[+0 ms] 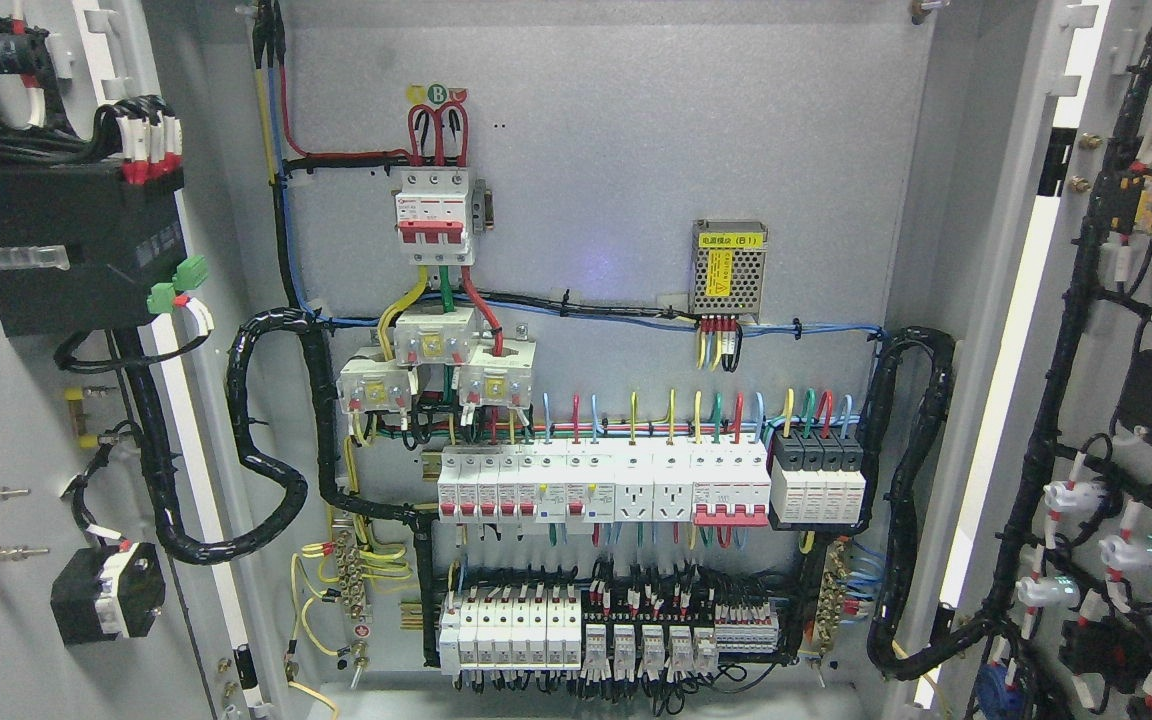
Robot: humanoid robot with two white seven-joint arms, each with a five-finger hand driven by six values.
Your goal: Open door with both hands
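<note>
Both doors stand wide open, swung out to either side of the cabinet. The left door fills the left edge of the head view, its inner face turned toward us, carrying a black box with green plugs and a bundle of black cable that loops back into the cabinet. The right door fills the right edge, also showing its inner face, crowded with black wiring and a column of white lamp backs.

No arm and no hand shows anywhere in this view, so the pose of either arm cannot be told, and whether the fingers are released, clenched or grasping anything cannot be told either. Nothing touches either door.

Between the doors, the grey back panel of the cabinet lies fully exposed. High up sits a red-and-white main breaker with red wires arching into its top. To its right, well apart, a small metal power supply with a yellow label is fixed to the panel. Below the breaker sit three white blocks in a cluster, fed by yellow, green and red wires. Under them runs a long row of white breakers, ending at the right in a black-topped block. A second, lower row of white breakers and relays sits near the cabinet floor. Thick black cable loops hang down both sides of the panel.
</note>
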